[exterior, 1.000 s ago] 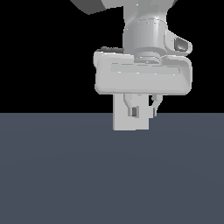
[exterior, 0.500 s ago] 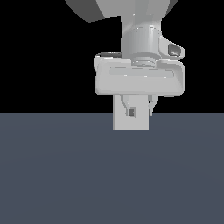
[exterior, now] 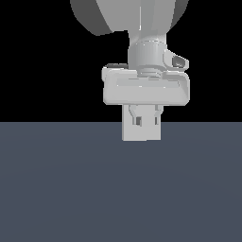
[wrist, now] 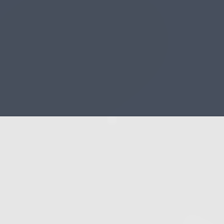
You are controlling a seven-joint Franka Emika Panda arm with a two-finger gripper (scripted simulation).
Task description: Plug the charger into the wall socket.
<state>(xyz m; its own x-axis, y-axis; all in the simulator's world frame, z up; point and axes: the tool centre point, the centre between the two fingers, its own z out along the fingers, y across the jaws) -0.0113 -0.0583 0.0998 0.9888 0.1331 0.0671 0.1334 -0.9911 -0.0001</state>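
Observation:
The wall socket (exterior: 142,133) is an upright light-grey square plate standing on the dark floor; its holes do not show from this side. My white gripper (exterior: 146,122) hangs straight over it. Both fingers (exterior: 137,119) overlap the plate's upper half. The strip between the fingers is the same pale grey as the plate, so open or shut cannot be told. I cannot make out the charger in the exterior view. A flat pale-grey surface (wrist: 112,170) fills half of the wrist view, and I cannot tell which object it belongs to.
A plain dark grey-blue floor (exterior: 56,189) spreads across the lower part of the exterior view, with black background above it. The same floor (wrist: 112,57) fills the other half of the wrist view. The arm's large links (exterior: 137,19) rise above the hand.
The hand has shifted slightly towards the exterior view's left while the plate stayed put. The two fingers now look closer together. The upper arm links have swung further into view.

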